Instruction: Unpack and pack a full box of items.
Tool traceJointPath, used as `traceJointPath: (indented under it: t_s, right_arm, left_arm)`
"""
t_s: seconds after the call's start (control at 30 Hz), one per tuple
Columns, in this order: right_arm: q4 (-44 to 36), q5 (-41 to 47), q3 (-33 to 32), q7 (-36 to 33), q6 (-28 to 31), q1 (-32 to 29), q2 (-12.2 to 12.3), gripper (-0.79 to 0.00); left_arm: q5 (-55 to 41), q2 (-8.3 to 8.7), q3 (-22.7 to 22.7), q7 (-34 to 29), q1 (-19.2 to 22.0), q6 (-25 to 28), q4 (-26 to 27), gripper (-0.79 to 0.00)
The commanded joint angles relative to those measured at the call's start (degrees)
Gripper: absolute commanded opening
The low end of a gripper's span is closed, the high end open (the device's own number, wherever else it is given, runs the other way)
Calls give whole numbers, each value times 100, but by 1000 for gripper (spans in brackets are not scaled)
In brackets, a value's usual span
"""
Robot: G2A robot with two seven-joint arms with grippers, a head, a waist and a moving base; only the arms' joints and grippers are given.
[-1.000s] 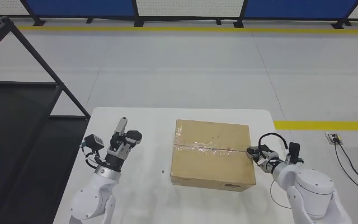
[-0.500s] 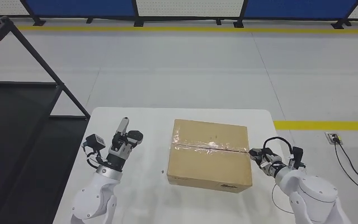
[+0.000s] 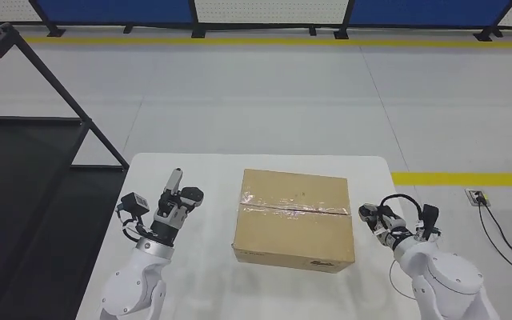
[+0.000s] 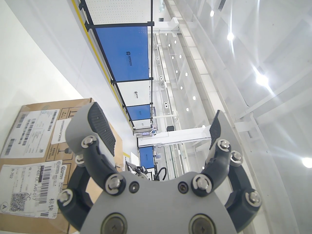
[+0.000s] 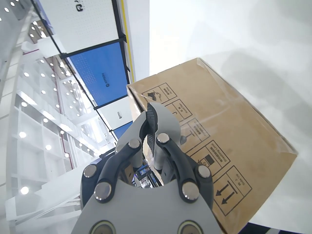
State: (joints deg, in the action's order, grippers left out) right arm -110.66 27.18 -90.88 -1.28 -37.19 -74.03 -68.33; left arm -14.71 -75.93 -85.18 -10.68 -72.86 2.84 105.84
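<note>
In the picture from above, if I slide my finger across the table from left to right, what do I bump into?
The left gripper, then the cardboard box, then the right gripper.

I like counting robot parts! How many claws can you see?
2. The left claw, open, is left of the box; the right claw, shut, is beside the box's other end.

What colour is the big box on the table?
The box is brown, best seen in the top view.
</note>
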Motion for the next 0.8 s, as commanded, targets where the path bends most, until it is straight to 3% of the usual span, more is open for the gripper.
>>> traceJointPath:
  t_s: [0.0, 0.03, 0.07, 0.1, 0.13, 0.23, 0.43, 0.47, 0.6, 0.77]
  right_arm:
    - [-184, 5, -47, 183, 252, -167, -16, -785]
    - [-252, 9, -65, 265, 381, -251, -25, -733]
    - [-313, 19, -83, 336, 513, -328, -33, -483]
    - [-358, 36, -96, 387, 629, -400, -42, -120]
    - [-398, 36, -106, 415, 726, -462, -47, 0]
    - [-463, 5, -132, 509, 1006, -608, -62, 0]
    - [-463, 5, -132, 509, 1006, -608, -62, 0]
    - [-463, 5, -132, 509, 1006, -608, -62, -219]
    - [-463, 5, -132, 509, 1006, -608, -62, -68]
    - [-463, 5, -132, 509, 1006, -608, -62, -1]
  left_arm:
    - [13, 0, 17, -13, 5, 6, 13, 0]
    - [12, 0, 24, -22, 8, 8, 20, 0]
    - [10, 1, 27, -26, 9, 13, 23, 0]
    - [10, 1, 27, -25, 8, 13, 26, 0]
    - [9, 1, 26, -24, 6, 11, 30, 0]
    - [16, 6, 6, -44, -13, 20, 46, 0]
    - [-45, 4, -25, 28, -60, 91, 110, 0]
    - [-39, 5, -25, 19, -59, 84, 107, -1]
    - [-47, 4, -25, 30, -60, 93, 111, 0]
    - [-45, 4, -25, 29, -60, 91, 110, -1]
